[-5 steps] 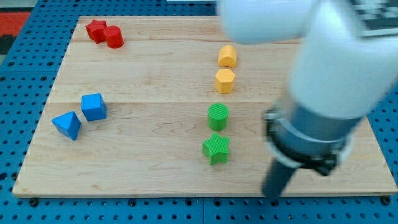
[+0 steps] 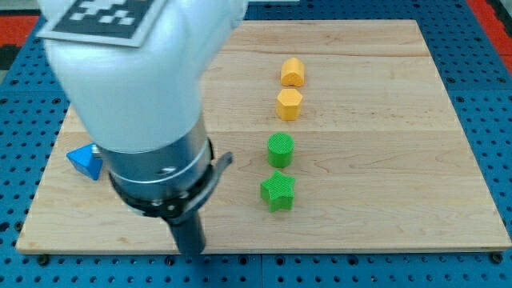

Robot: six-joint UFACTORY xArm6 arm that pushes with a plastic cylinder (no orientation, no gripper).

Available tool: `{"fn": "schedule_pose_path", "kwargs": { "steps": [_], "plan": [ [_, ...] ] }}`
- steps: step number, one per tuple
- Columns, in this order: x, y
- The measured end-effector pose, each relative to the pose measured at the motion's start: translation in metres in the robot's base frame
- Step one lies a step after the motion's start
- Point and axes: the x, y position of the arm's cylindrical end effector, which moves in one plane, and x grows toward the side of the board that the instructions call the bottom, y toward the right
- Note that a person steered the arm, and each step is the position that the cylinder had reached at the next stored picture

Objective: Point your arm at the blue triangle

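The blue triangle [image 2: 85, 162] lies near the board's left edge, partly hidden by my arm. My arm fills the view's upper left. The dark rod comes down from it, and my tip [image 2: 190, 250] rests near the board's bottom edge, to the right of and below the blue triangle, with a gap between them. The blue cube and the two red blocks are hidden behind my arm.
Two yellow blocks [image 2: 292, 72] [image 2: 289, 104] stand in a column at centre top. A green cylinder [image 2: 281, 150] and a green star [image 2: 278, 191] stand below them. The wooden board [image 2: 384, 160] lies on a blue pegboard table.
My arm has swept from the view's right to the left. The tip moved from the bottom right to bottom left of centre. The arm now hides the blue cube and red blocks.
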Motion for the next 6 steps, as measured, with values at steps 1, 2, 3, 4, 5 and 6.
{"fn": "schedule_pose_path", "kwargs": {
  "steps": [1, 2, 3, 4, 5, 6],
  "plan": [
    [0.000, -0.058],
    [-0.005, -0.114],
    [-0.035, -0.152],
    [-0.064, -0.155],
    [-0.094, -0.150],
    [-0.129, -0.146]
  ]
}}
